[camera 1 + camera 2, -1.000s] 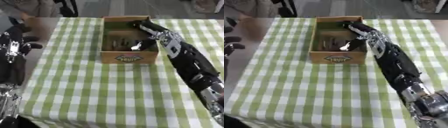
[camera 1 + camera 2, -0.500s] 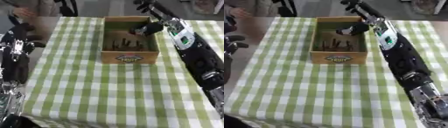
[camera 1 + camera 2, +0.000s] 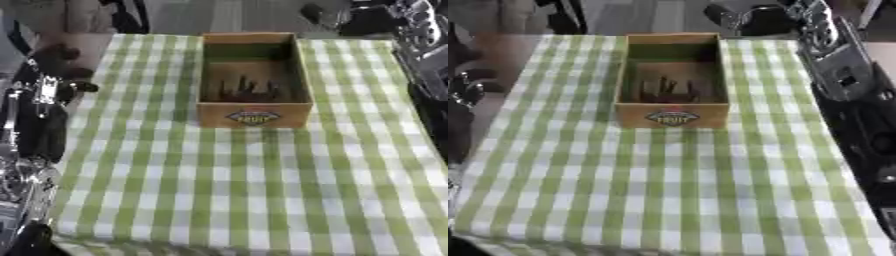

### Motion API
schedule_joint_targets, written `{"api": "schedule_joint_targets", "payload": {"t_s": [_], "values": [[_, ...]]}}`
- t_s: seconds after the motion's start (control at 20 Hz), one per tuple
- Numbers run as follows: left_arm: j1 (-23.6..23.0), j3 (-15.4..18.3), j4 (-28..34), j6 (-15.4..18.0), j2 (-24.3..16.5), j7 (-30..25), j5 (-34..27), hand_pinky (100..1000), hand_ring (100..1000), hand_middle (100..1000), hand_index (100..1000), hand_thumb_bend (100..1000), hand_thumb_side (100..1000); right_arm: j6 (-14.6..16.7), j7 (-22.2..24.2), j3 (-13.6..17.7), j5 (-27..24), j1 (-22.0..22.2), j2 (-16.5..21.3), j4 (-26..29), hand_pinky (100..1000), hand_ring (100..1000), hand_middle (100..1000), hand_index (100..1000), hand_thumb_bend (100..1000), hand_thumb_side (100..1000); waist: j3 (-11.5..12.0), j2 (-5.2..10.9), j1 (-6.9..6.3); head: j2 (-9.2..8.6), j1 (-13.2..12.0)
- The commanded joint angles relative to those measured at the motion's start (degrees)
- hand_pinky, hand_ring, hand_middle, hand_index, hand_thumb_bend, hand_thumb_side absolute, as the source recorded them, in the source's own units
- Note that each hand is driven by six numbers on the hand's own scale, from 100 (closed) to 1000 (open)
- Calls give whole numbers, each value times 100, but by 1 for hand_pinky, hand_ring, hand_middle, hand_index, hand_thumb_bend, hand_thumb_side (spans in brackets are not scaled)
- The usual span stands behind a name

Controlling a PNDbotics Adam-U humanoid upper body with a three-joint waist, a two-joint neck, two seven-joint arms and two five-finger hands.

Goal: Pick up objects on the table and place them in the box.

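A tan cardboard box (image 3: 254, 80) holding dark, slender objects (image 3: 247, 90) sits far-centre on the green-checked tablecloth (image 3: 236, 185); the right hand (image 3: 750, 19), its finger posture unreadable, hovers beyond the box, and should clear the rim before reaching for another item.

A desk (image 3: 219, 190) covered by a green-and-white checked cloth (image 3: 667, 200) carries one open cardboard box (image 3: 254, 116) near its far edge.
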State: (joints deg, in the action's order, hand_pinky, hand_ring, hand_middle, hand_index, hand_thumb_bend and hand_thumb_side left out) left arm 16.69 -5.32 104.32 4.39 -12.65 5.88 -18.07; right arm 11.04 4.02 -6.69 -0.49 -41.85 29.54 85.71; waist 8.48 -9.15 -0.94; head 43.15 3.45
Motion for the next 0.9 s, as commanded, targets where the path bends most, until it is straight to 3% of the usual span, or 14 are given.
{"api": "schedule_joint_targets", "payload": {"t_s": [0.05, 0.45, 0.9], "values": [[32, 86, 77, 17, -147, 43, 43, 557, 621, 684, 759, 355, 479, -194, -262, 130, -419, 234, 186, 652, 627, 618, 618, 765, 501, 135, -60, 64, 3, -52, -87], [5, 141, 59, 37, -170, 99, 72, 557, 625, 686, 759, 356, 486, -341, -470, 444, -805, 1405, 19, 1246, 619, 611, 613, 773, 512, 147, -230, -24, 22, -65, -177], [1, 149, 55, 44, -167, 108, 84, 558, 627, 688, 760, 353, 491, -267, -490, 686, -913, 2033, -266, 1308, 616, 606, 608, 770, 497, 172, -377, -109, 8, -60, -199]]}}
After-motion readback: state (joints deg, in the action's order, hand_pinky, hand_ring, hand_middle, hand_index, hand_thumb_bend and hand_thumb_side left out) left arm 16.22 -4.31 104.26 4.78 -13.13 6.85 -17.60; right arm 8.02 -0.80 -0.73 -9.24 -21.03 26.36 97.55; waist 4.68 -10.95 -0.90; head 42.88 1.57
